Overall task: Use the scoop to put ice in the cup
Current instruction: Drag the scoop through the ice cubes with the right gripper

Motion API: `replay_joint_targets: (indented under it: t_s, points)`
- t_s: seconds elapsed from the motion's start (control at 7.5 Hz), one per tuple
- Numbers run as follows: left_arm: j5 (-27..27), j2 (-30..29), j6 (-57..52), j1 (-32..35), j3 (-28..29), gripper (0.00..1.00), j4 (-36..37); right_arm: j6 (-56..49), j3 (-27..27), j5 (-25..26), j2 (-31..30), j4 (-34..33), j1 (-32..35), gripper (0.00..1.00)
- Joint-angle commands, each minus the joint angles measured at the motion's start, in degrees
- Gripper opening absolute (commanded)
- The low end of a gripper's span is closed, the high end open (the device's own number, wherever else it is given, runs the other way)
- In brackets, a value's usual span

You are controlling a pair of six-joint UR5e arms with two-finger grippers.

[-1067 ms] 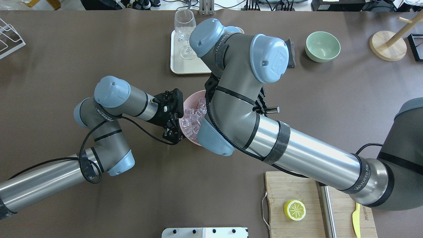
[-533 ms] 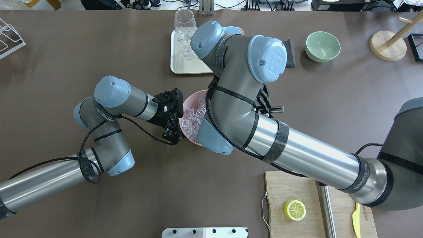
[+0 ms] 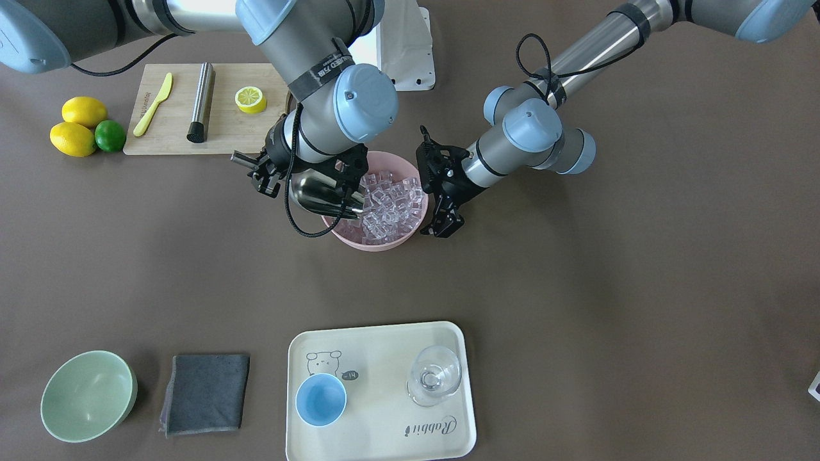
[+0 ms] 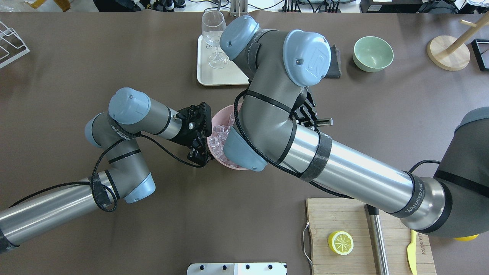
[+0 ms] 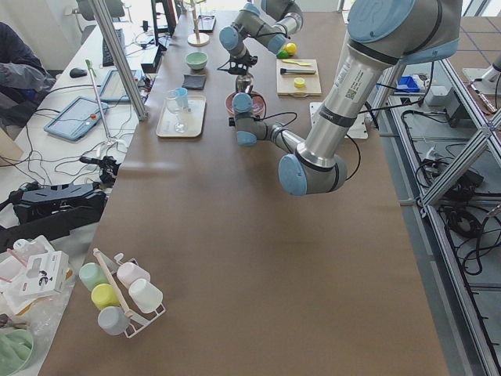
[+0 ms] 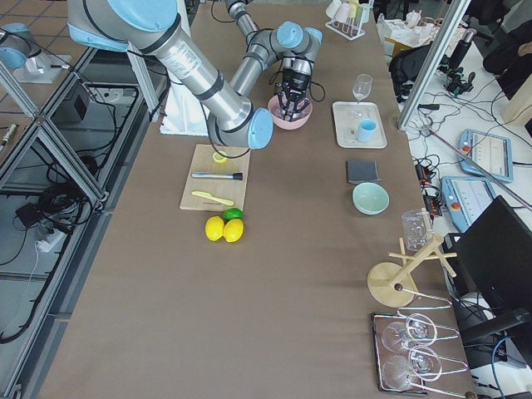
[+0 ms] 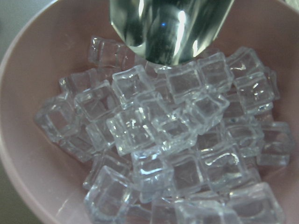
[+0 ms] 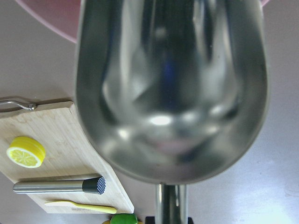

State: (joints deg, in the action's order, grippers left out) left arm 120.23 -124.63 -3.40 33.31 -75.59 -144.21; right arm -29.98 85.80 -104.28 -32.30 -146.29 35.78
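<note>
Front view: the right gripper [image 3: 266, 171], jaws closed on the thin handle of the shiny steel scoop [image 3: 323, 195], tilts its pan onto the clear ice cubes [image 3: 391, 208] in the pink bowl [image 3: 378, 244]; the left gripper [image 3: 442, 225] sits just beside that bowl, jaws apart, seemingly empty; the small light-blue cup [image 3: 320, 399] stands well apart from the bowl. Right wrist view: pan empty; I judge scooping in hand; next, dig under and lift level.

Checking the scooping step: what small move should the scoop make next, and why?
Probably drive the scoop forward and down into the ice: its pan looks empty in the right wrist view, its lip sits just at the heap in the pink bowl, and the cup holds no ice.
</note>
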Motion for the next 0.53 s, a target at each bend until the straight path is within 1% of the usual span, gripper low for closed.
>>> replay_joint_targets:
  t_s: [0.0, 0.13, 0.27, 0.4]
  points:
    - [0.00, 0.09, -0.11, 0.00, -0.09, 0.98, -0.02, -2.45, -3.07, -0.04, 4.34, -3.91, 0.61, 0.00]
    - [0.00, 0.09, -0.02, 0.00, -0.17, 0.98, -0.02, -2.97, -6.57, 0.13, 7.23, -5.92, 0.61, 0.00]
    - [0.00, 0.09, -0.11, 0.00, -0.18, 0.98, -0.02, -5.59, -8.87, 0.92, 9.00, -8.46, 0.61, 0.00]
    - [0.00, 0.09, -0.11, 0.00, -0.18, 0.98, -0.02, -6.57, -9.06, 2.23, 9.88, -12.05, 0.61, 0.00]
